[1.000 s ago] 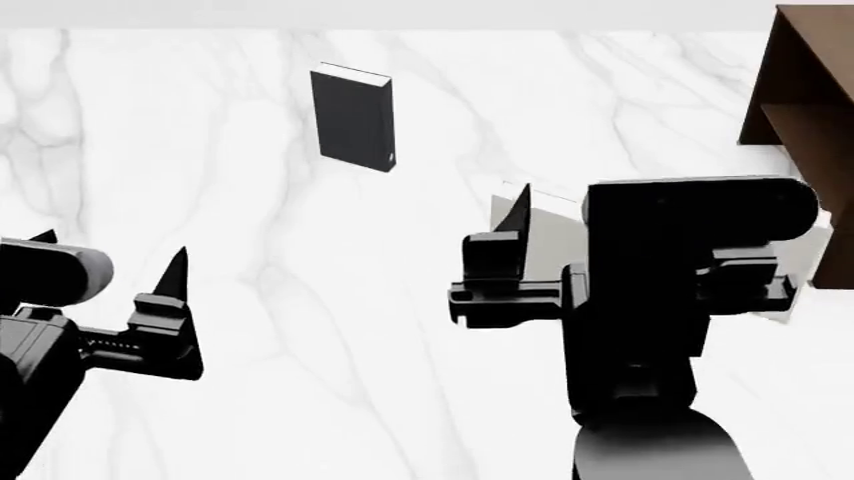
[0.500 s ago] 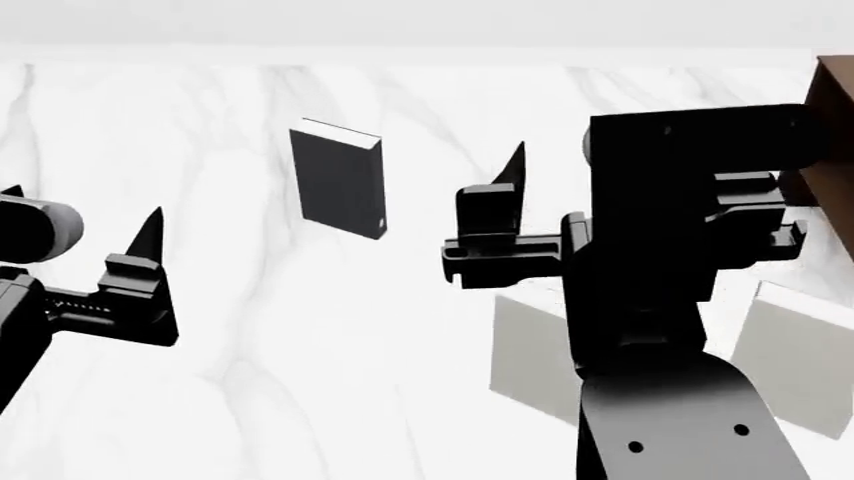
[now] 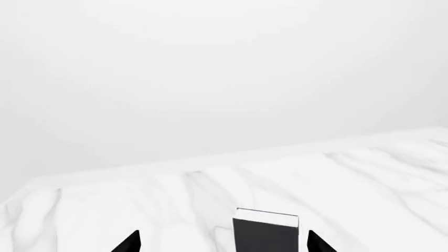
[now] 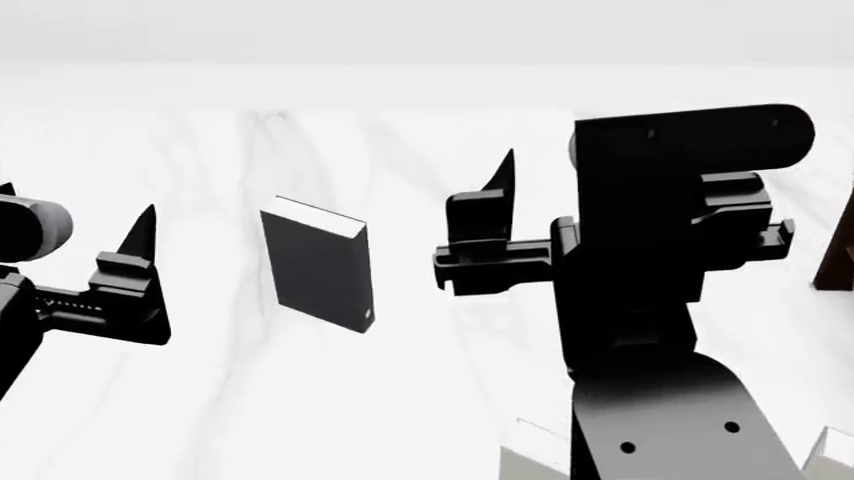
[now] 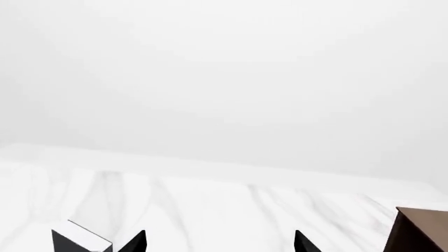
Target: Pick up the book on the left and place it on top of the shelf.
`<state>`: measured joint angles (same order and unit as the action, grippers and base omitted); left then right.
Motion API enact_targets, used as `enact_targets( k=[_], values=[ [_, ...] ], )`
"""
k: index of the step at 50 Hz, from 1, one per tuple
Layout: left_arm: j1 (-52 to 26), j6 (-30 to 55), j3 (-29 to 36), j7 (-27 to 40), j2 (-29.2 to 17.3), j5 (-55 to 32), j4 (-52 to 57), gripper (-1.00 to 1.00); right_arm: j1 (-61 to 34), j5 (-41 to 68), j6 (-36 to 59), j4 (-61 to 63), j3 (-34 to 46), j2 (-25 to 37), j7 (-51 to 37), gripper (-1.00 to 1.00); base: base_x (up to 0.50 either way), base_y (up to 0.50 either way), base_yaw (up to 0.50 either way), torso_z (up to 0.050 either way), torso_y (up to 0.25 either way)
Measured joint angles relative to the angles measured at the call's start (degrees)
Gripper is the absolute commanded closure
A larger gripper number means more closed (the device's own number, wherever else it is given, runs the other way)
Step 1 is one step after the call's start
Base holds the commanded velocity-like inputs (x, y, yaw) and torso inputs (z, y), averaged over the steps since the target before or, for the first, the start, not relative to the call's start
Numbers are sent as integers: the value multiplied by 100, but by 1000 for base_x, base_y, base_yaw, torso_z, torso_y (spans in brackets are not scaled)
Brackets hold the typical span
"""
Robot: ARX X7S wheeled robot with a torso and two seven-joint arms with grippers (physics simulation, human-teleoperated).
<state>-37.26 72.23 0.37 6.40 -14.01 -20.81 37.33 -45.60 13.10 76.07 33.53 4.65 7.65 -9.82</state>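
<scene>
The dark charcoal book (image 4: 318,265) stands upright on the white marble table (image 4: 400,400), its white page edges on top. My left gripper (image 4: 74,205) is open and empty, to the left of the book and apart from it. In the left wrist view the book (image 3: 266,236) stands ahead between the open fingertips (image 3: 131,240). My right gripper (image 5: 218,241) is open and empty, to the right of the book. One of its fingers (image 4: 503,175) shows in the head view; the other is hidden behind the arm. The dark brown shelf (image 4: 841,250) is cut by the right edge and also shows in the right wrist view (image 5: 420,231).
Two pale grey-white books (image 4: 534,462) (image 4: 834,455) peek in at the bottom edge, partly hidden by my right arm (image 4: 654,300). The table's far edge (image 4: 400,70) runs along a plain white wall.
The head view has moved forward. The dark book has slid down and left in it, the pale books have dropped to the bottom edge, and the shelf has gone to the right edge. Both grippers stay open.
</scene>
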Motion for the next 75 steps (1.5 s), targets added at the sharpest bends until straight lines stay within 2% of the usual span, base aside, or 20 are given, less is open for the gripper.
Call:
enact_targets(
  k=[31,44,75],
  values=[
    [73,-126,-16,26,-56,-88,-64,-100,71,92,-190,-130,137,83,-95,-100,500,0,0,0,2],
    [97,-177,-3,35,-81,-121,-96,-100,26,181,-140,-254,321,201,-4,-100,0,0,0,0,1],
    [122,-209,-22,82,-142,-220,-105,-100,-377,1307,-624,-1044,1896,1208,2355,-100,0,0,0,0,0]
  ],
)
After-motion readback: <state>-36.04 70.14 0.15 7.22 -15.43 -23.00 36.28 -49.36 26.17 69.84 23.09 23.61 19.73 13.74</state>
